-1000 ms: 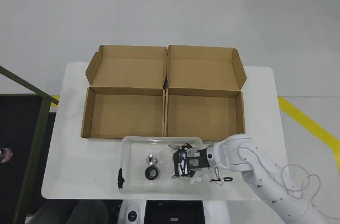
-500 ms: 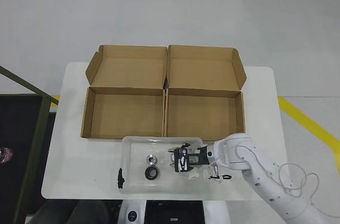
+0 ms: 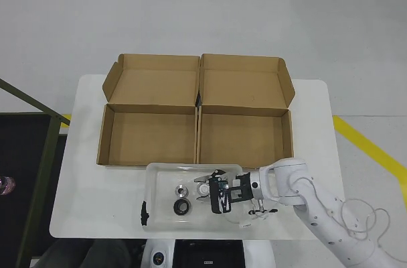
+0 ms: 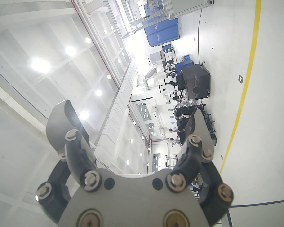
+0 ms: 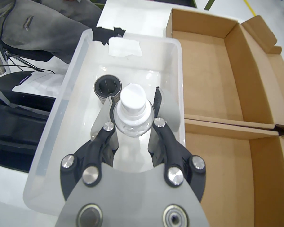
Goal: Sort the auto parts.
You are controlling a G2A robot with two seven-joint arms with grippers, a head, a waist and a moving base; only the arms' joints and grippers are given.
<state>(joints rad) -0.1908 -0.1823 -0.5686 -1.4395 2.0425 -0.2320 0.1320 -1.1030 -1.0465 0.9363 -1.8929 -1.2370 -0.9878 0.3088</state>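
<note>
Our right gripper (image 5: 134,106) has risen a little over the clear bin (image 5: 69,72), fingers clamped on a white-capped part (image 5: 132,94) (left gripper (image 4: 131,112) spread, empty); we judge a cardboard box (image 5: 210,76) comes next.

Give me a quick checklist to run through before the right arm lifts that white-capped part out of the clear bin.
1. White-capped part sits between the right gripper fingers, both sides touching: ok.
2. Grip firm enough to lift: cannot tell.
3. Metal sleeve clear of the gripper: not ok, it sits right beside one finger.
4. Clear bin walls leave room to go straight up: ok.
5. Cardboard boxes open, flaps back: ok.
6. Left gripper open, pointing away from the table: ok.
</note>
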